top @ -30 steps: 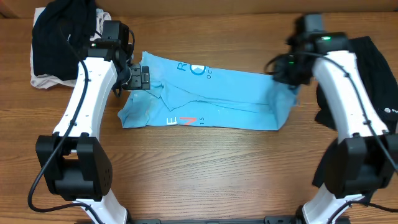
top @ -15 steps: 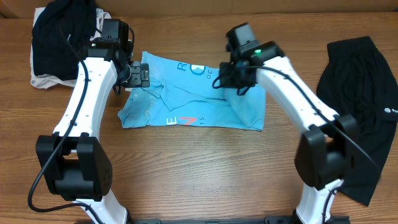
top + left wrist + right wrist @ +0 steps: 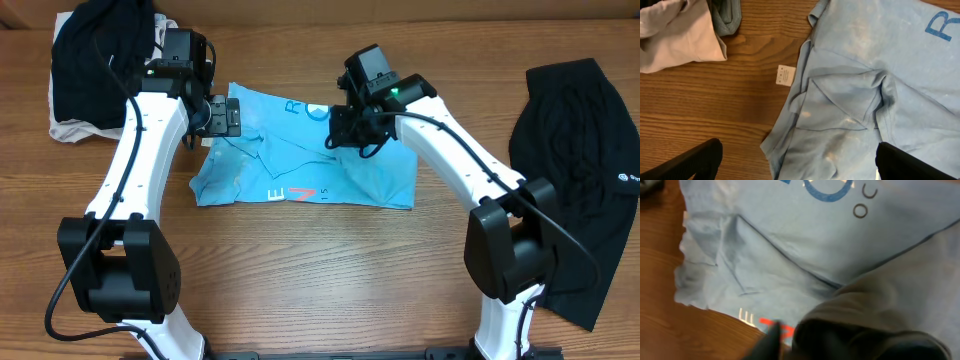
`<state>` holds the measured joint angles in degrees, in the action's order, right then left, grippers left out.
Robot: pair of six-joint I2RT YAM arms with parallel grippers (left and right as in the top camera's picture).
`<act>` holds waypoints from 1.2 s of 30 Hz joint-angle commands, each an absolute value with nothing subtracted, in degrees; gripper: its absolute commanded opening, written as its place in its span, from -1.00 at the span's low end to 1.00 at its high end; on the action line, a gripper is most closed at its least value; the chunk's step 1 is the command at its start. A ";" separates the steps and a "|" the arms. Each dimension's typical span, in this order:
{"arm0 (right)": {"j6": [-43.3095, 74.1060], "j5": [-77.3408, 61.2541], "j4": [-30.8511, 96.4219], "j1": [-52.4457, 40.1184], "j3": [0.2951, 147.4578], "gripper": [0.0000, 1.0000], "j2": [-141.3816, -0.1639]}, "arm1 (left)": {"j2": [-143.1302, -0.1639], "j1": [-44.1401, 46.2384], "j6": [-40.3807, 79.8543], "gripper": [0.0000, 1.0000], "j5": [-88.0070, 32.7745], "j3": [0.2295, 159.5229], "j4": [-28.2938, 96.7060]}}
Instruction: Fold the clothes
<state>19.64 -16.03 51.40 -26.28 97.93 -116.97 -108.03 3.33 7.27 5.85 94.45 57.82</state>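
The light blue T-shirt (image 3: 290, 170) lies on the table's middle with red and white lettering near its front edge. My right gripper (image 3: 346, 137) is shut on the shirt's right edge and holds that end folded over toward the left. In the right wrist view the fabric (image 3: 815, 245) drapes over my blurred gripper (image 3: 805, 337). My left gripper (image 3: 224, 117) hovers open and empty over the shirt's left end. In the left wrist view its gripper (image 3: 800, 170) has jaws wide apart above the wrinkled sleeve area (image 3: 850, 100).
A black garment (image 3: 95, 50) is heaped at the back left on a beige one (image 3: 72, 130), which also shows in the left wrist view (image 3: 675, 40). Another black garment (image 3: 575, 170) lies spread at the right. A white tag (image 3: 785, 75) sticks out beside the shirt.
My right gripper has swung from the far right to the shirt's middle, dragging the right end leftward so the shirt is shorter. The left arm has barely moved.
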 commanded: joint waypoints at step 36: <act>30.55 -19.14 45.06 -20.97 83.20 -0.13 -116.07 | -107.68 2.90 6.17 1.00 6.55 95.79 56.71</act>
<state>28.80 -19.07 45.95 -19.99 83.44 -116.95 -108.03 3.33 7.25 5.87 94.45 56.97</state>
